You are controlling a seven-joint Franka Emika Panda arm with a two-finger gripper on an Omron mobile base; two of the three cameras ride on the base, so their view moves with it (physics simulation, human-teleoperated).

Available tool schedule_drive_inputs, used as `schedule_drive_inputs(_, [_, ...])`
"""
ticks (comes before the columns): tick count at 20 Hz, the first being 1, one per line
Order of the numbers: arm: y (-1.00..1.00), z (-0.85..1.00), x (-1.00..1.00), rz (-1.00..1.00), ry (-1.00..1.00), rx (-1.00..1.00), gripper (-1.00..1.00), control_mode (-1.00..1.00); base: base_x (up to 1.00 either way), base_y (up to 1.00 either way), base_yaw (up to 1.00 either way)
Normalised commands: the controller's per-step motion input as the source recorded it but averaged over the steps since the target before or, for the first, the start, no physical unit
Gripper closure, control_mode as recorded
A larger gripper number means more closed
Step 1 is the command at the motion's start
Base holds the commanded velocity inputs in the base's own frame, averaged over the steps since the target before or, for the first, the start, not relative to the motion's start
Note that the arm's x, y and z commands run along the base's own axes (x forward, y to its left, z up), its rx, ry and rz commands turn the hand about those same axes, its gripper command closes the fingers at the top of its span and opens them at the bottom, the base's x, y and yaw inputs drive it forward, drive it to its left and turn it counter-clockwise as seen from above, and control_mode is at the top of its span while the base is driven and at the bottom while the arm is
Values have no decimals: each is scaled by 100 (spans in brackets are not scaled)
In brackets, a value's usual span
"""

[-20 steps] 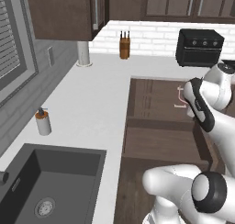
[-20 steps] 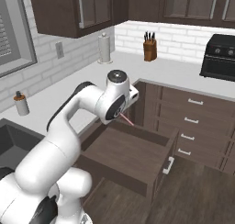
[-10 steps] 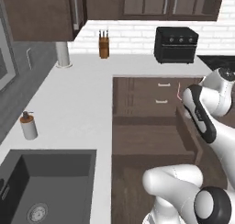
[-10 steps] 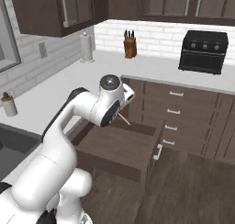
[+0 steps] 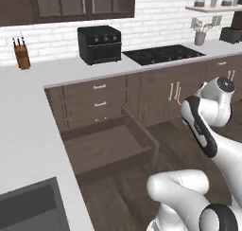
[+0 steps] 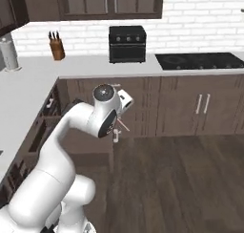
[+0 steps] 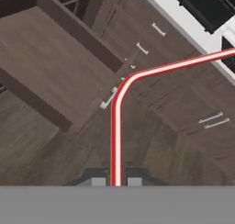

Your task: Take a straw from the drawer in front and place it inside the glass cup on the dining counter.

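Dark wood cabinets surround one shallow, pulled-out drawer [image 5: 111, 147] as the gripper [image 7: 115, 182], fingers pinched tight, holds one thin red-pink straw [image 7: 115, 126], bent near its top, above the plank floor.

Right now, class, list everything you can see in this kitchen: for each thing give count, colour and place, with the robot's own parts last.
straw: one, red-pink, bent, held in the tool
drawer: one, dark brown, pulled open under the white countertop
toaster oven: one, black, on the countertop by the brick wall
knife block: one, brown, on the countertop at the far left
cooktop: one, black, set in the countertop right of the oven
paper towel roll: one, white, on the countertop left of the knife block
sink: one, dark grey, near left corner
utensil holder: one, grey, far right countertop
tool: one, dark tips, shut on the straw
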Motion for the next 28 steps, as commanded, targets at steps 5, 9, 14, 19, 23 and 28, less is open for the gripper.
schedule_drive_inputs(5, [0,0,0,0,0,0,100,100,2,-50,-63])
schedule_drive_inputs(9, [0,0,0,0,0,0,100,100,18,-56,-55])
schedule_drive_inputs(14, [0,0,0,0,0,0,100,100,37,-57,-48])
schedule_drive_inputs(19, [0,0,0,0,0,0,100,100,72,-30,-31])
schedule_drive_inputs(23, [0,0,0,0,0,0,100,100,96,-5,-8])
schedule_drive_inputs(28, [0,0,0,0,0,0,100,100,100,1,0])
